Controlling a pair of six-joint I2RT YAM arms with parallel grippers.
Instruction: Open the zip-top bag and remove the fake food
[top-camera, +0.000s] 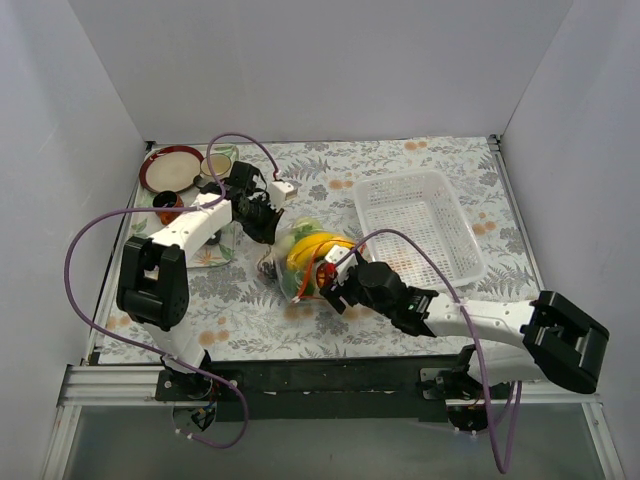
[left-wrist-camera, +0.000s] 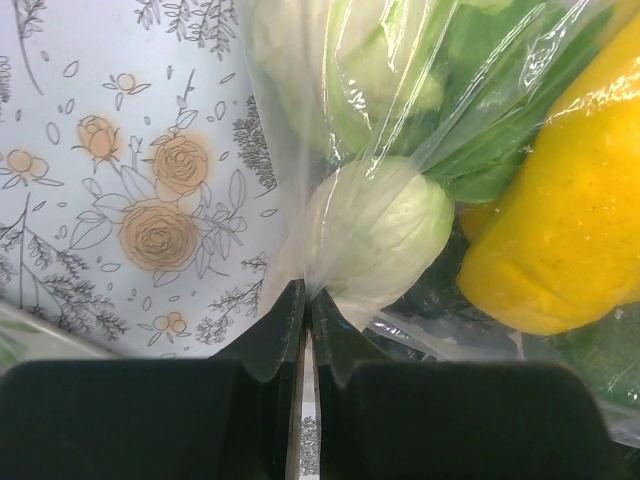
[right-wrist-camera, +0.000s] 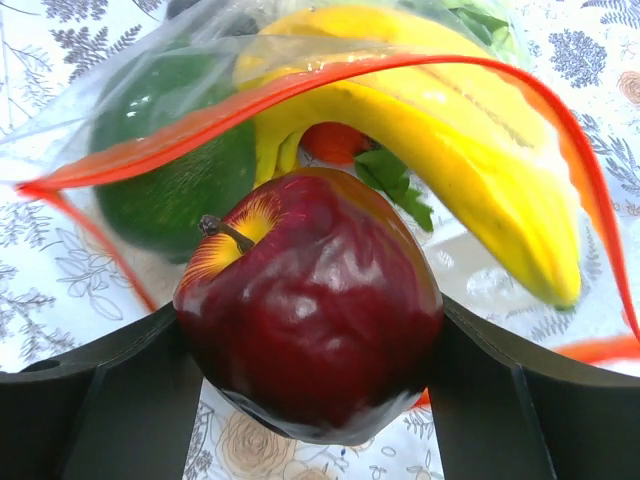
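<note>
- Zip-top bag (top-camera: 303, 262): lies on the table near its centre, mouth toward 5 o'clock, closed end toward 11 o'clock. Clear crinkled plastic, bulging with contents.
- Orange-red zip strip (right-wrist-camera: 300, 92): parted; the upper lip arches wide over the opening, so the mouth is open.
- Fake food (top-camera: 310, 250): most of it is inside the bag.
- Red apple (right-wrist-camera: 310, 310): at the mouth, stalk up, under the arch of the strip. Cannot tell whether it is fully clear of the lower lip.
- Yellow piece (right-wrist-camera: 450, 140): long and curved, inside the bag at the apple's 1 o'clock.
- Dark green round one (right-wrist-camera: 165, 175): inside, at the apple's 10 o'clock.
- Pale green cabbage-like one (left-wrist-camera: 385, 225): pressed against the plastic at the closed end.
- Right gripper (top-camera: 336, 290): at the bag's 5 o'clock; its two fingers clamp the red apple on either side.
- Left gripper (left-wrist-camera: 305, 300): at the bag's 11 o'clock; fingers pressed together, pinching a fold of bag plastic just beside the cabbage-like piece.
- White basket (top-camera: 470, 268): at the bag's 2 o'clock, near but apart from it.
- Red-rimmed plate (top-camera: 150, 168) and cup (top-camera: 215, 165): far corner at 10 o'clock, well apart from the bag.
- Table (top-camera: 400, 160): covered with a floral-print cloth.
</note>
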